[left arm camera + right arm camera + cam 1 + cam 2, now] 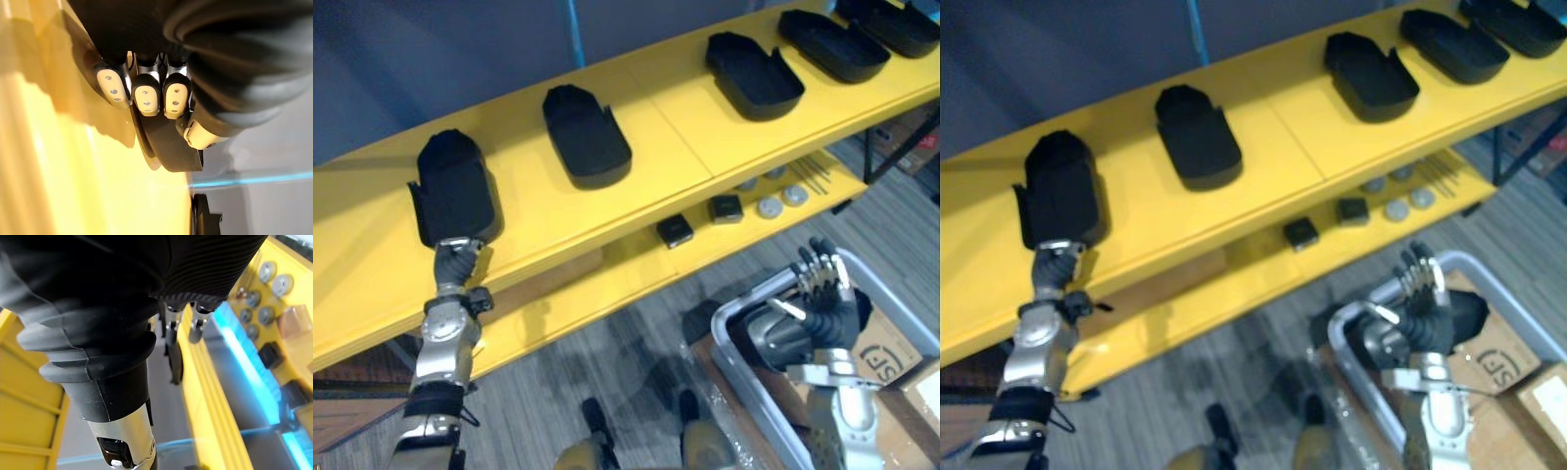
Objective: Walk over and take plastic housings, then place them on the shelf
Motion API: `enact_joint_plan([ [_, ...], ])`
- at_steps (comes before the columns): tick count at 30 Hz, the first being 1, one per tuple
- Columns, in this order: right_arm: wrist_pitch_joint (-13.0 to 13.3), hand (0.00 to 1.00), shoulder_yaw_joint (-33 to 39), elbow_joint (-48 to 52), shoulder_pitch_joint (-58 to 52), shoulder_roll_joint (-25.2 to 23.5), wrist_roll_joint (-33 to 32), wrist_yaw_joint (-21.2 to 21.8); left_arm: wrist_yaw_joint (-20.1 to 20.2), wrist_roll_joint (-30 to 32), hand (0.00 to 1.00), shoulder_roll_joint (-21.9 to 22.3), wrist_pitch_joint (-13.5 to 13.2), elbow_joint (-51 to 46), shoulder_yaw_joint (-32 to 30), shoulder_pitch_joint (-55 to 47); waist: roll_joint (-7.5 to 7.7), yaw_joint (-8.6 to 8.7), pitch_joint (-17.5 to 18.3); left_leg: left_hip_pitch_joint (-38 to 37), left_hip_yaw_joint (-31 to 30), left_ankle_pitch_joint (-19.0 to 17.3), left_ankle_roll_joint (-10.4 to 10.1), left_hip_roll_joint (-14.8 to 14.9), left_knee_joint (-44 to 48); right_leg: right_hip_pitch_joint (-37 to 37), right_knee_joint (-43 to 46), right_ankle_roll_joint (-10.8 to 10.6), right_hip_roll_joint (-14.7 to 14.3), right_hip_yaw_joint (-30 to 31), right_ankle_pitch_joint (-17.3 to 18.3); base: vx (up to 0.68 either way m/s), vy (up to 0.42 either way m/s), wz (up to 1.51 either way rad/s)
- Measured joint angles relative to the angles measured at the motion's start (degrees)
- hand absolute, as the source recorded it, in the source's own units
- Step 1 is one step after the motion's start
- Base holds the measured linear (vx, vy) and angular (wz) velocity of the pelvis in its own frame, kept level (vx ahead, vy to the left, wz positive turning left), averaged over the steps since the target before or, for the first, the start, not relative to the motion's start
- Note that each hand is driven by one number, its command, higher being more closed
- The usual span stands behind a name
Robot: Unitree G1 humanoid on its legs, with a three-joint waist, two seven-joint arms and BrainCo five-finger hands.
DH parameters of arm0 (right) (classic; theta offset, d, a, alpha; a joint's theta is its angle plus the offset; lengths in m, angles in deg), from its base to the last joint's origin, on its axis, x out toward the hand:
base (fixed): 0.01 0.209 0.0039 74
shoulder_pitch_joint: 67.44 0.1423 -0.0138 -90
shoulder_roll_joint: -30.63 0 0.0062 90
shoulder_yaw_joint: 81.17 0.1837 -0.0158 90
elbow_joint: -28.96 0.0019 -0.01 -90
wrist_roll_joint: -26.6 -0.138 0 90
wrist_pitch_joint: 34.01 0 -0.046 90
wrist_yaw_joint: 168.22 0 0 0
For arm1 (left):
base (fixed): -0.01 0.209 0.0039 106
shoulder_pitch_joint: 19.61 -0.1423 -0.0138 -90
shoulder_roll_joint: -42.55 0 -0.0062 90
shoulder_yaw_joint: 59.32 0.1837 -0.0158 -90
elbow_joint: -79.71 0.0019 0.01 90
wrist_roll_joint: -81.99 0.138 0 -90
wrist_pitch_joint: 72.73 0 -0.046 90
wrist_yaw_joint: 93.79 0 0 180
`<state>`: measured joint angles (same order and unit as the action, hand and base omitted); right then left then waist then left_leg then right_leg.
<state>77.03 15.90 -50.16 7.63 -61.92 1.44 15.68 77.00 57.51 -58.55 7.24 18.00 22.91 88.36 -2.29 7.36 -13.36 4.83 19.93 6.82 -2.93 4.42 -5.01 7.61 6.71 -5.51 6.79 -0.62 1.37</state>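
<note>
Head views: got the leftmost plastic housing [455, 186] sitting on the yellow shelf [675, 117], left of the other housings [587, 137], with the left robot hand [458, 262] clamped on its near edge and the right robot hand [822, 284] loose-fingered and empty over the grey bin [729, 338]. Left wrist view: can see fingers [146, 95] curled round the housing rim, so better nudge it farther from the shelf lip, then uncurl slowly and pull straight back. Right wrist view: just straight fingers [172, 330], holding nothing.
</note>
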Motion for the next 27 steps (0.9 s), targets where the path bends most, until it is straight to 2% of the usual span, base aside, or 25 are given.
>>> enact_joint_plan([
  [10,-0.16,0.0,-0.68,2.16,0.32,0.5,-0.01,-0.25,-1.33,-0.55,1.0,-0.18,-0.35,1.2,-0.02,2.78,0.53,0.01,-0.93,0.28,0.02,0.0,0.0,-0.05,0.03,0.77,1.12,0.05,0.01,0.03,0.54,0.0,0.0,0.0],
  [14,-0.35,0.0,-2.37,2.25,1.55,1.55,-0.09,-0.26,-1.77,-2.79,1.0,-2.84,-0.43,2.63,0.07,6.62,1.04,0.04,-2.79,1.4,0.73,0.17,0.16,-0.04,0.01,2.7,2.1,0.07,0.03,0.75,0.68,-0.04,0.0,-0.06],
  [19,-0.62,0.0,-2.61,3.35,0.82,0.81,-0.09,-0.23,-1.58,-3.96,1.0,-2.92,-1.5,1.88,0.07,6.8,1.02,0.59,-3.31,1.39,0.68,0.24,0.26,-0.57,0.25,2.42,1.83,-0.28,0.01,0.52,0.44,0.03,0.005,0.01],
  [23,-0.32,0.0,-2.59,6.82,-2.27,-1.02,-0.07,-0.22,-0.02,-3.81,1.0,-1.99,-1.53,-10.78,0.4,-1.31,1.02,1.46,-3.31,1.3,-0.94,0.24,0.27,-0.57,0.26,1.04,0.88,-0.27,0.0,-0.98,0.45,0.05,-0.014,0.17],
  [25,-0.03,0.0,-2.6,6.91,-3.96,-2.47,0.0,-0.24,0.95,-4.11,1.0,0.04,-1.47,-20.35,0.48,-7.1,0.97,1.23,-3.28,1.03,-2.03,0.24,0.27,-0.59,0.26,-0.12,0.21,-0.24,0.04,-2.12,0.47,0.03,-0.009,0.27],
  [27,0.42,0.0,-2.64,7.04,-6.19,-5.04,0.08,-0.38,2.81,-4.2,1.0,4.23,-1.28,-33.15,0.93,-16.93,0.89,0.2,-3.25,0.39,-3.4,0.18,0.28,-0.68,0.24,-2.2,-0.95,-0.16,0.11,-3.68,0.54,0.03,-0.013,0.31],
])
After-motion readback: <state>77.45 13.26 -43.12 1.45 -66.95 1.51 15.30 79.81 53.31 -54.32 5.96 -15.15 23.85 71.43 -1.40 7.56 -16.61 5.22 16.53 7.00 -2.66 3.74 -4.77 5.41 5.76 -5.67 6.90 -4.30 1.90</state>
